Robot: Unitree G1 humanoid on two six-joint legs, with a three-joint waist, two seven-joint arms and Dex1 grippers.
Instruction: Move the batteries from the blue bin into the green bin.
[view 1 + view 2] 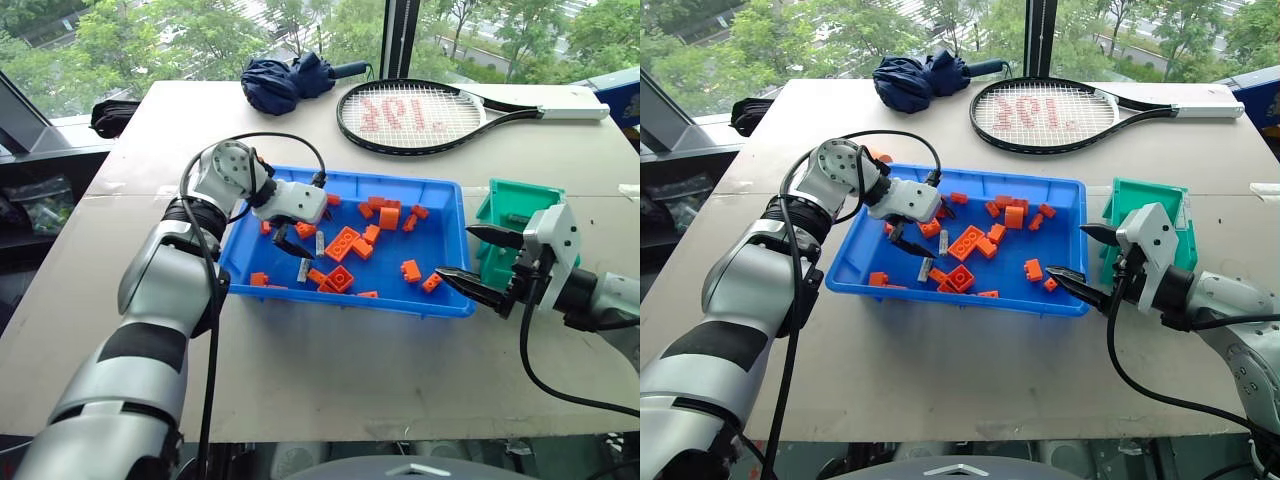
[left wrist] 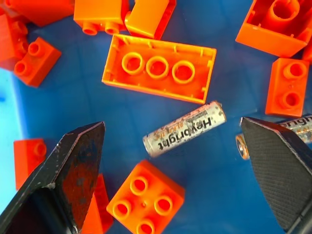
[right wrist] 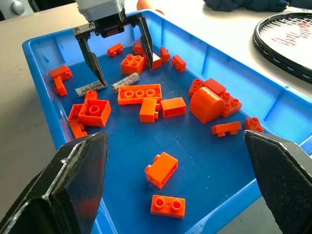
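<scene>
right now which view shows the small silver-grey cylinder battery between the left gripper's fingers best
The left wrist view: the small silver-grey cylinder battery lies large on the blue bin floor between the open left gripper fingers, label readable. The right wrist view shows it small; the head views show a sliver.

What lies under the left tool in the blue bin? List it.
Under the open left tool, on the blue bin floor: two batteries among orange bricks. One finger covers part of the second battery.

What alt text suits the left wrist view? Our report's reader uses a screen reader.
Open left gripper hangs over a silver battery lying on the blue bin floor among orange bricks. A second battery shows beside one finger.
</scene>
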